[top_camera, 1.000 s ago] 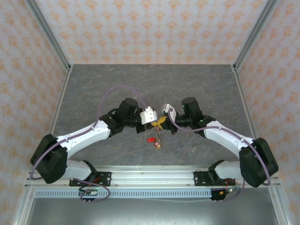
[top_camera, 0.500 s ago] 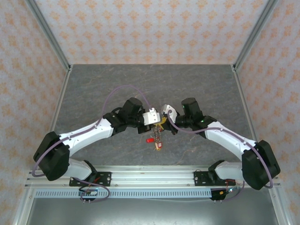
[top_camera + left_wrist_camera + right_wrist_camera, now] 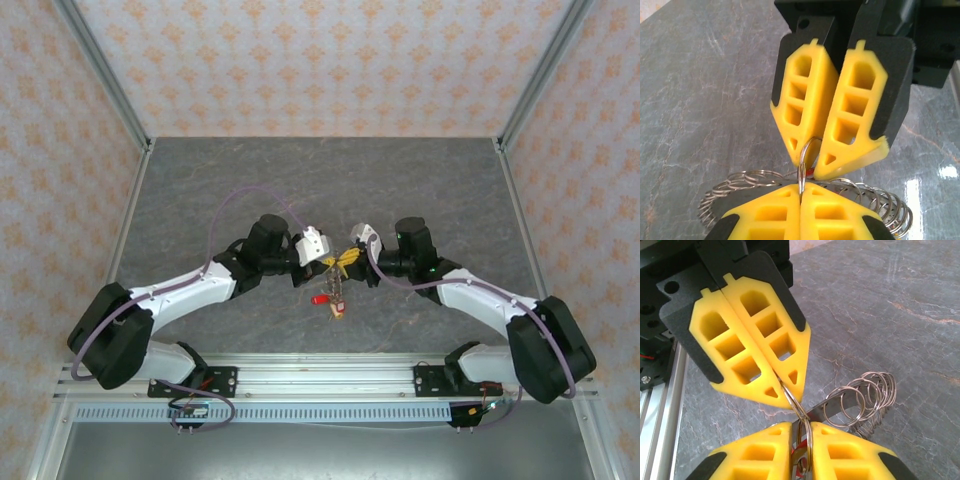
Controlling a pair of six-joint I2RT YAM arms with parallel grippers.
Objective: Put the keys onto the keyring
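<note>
Since half a second ago, both arms have pulled their wrists a little outward and toward the near edge. The two grippers still meet over the same spot.

The keyring (image 3: 801, 172) is a thin grey wire loop. It is held up between the two grippers, over the middle of the grey table (image 3: 200, 190). The left gripper (image 3: 800, 194) has its yellow fingers pressed tight together on the wire. The right gripper (image 3: 801, 437) is slightly open around the keyring, with the wire in the thin gap between its fingers.

The keys (image 3: 334, 298) sit in a little bunch just below the grippers. We can see red tags on them from above. We cannot tell if they touch the table.

The view from above shows us the bunch of keys and both whole arms. The wrist views show us the wire itself. They also show a row of small metal rings (image 3: 866, 397) just behind the fingers, stacked like a spring.
</note>
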